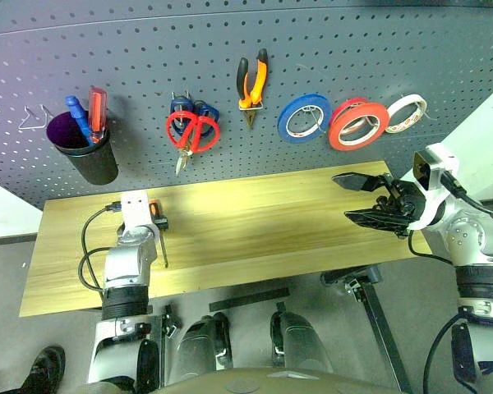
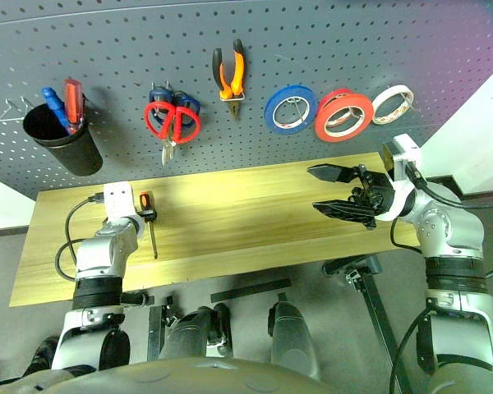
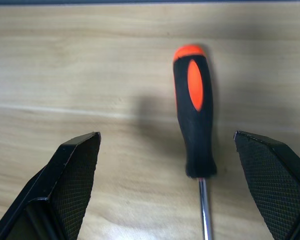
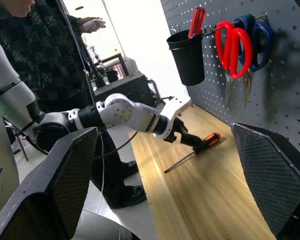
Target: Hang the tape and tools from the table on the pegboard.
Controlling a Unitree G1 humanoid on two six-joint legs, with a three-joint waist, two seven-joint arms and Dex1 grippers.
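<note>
Check the dark grey perforated pegboard [image 1: 230, 49] across the upper half of the head view. You will find the red-handled scissors [image 1: 191, 134], the orange-and-black-handled pliers [image 1: 252, 82] and the wide red tape roll [image 1: 358, 124] already hanging on its hooks.

One task item is left: the slim screwdriver with the orange-and-black handle [image 2: 149, 220]. It lies flat on the light yellowish wooden table [image 1: 255, 222], at the left of the frame, handle toward the pegboard.

Note the left gripper [image 3: 185, 170]: its jaws are spread wide and empty, one on each side of the screwdriver handle, touching nothing as far as can be seen. The next step is judged to be closing on that handle.

Note the right gripper [image 1: 366, 199] at the right of the frame: it is held above the table end, jaws apart, carrying nothing.

The task is judged mostly complete; you still need to lift and hang the screwdriver.
</note>
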